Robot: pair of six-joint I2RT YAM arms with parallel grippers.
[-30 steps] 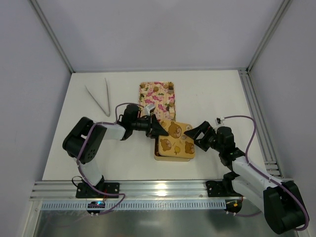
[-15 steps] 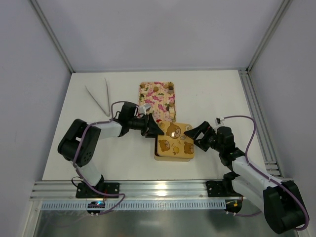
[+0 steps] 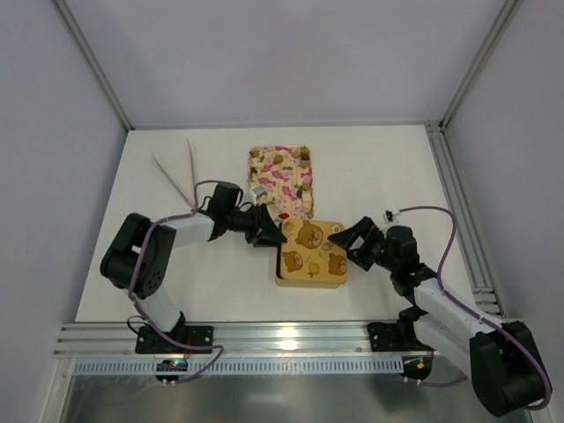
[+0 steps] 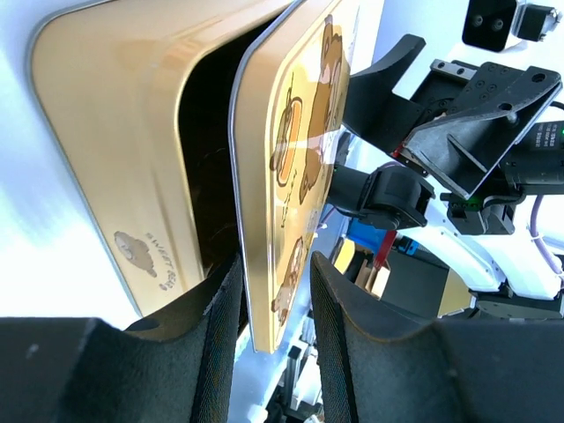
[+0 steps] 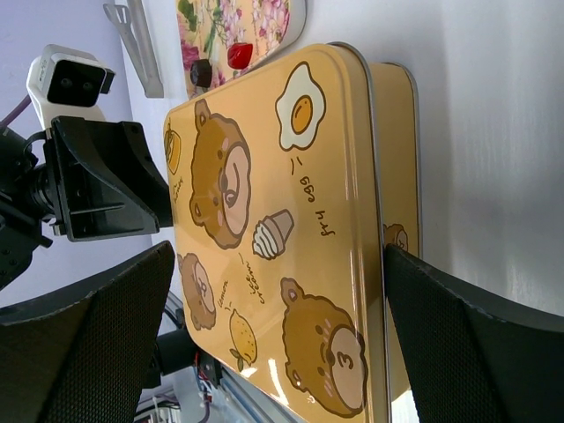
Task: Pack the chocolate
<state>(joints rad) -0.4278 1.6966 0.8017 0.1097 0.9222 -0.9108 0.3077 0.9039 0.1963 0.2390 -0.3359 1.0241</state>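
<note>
The gold box (image 3: 308, 281) sits at table centre with its bear-print lid (image 3: 314, 253) on top. In the left wrist view the lid (image 4: 291, 132) stands ajar from the box base (image 4: 115, 132), with a dark gap between them. My left gripper (image 3: 277, 236) is part open at the lid's left edge, one finger (image 4: 220, 335) in that gap. My right gripper (image 3: 352, 244) is open wide at the box's right end, its fingers (image 5: 88, 335) on either side of the lid (image 5: 264, 203). Chocolate pieces (image 3: 280, 160) lie on the pink floral tray (image 3: 284, 189). The inside of the box is hidden.
Metal tongs (image 3: 176, 172) lie at the back left of the table. The tray (image 5: 264, 18) stands just behind the box, with a dark piece (image 5: 201, 72) and a red piece (image 5: 240, 55) near its front edge. The aluminium rail (image 3: 282, 339) runs along the near edge.
My left arm has drawn back a little to the left, and the lid's left edge has shifted slightly with it. The right arm has not moved.
</note>
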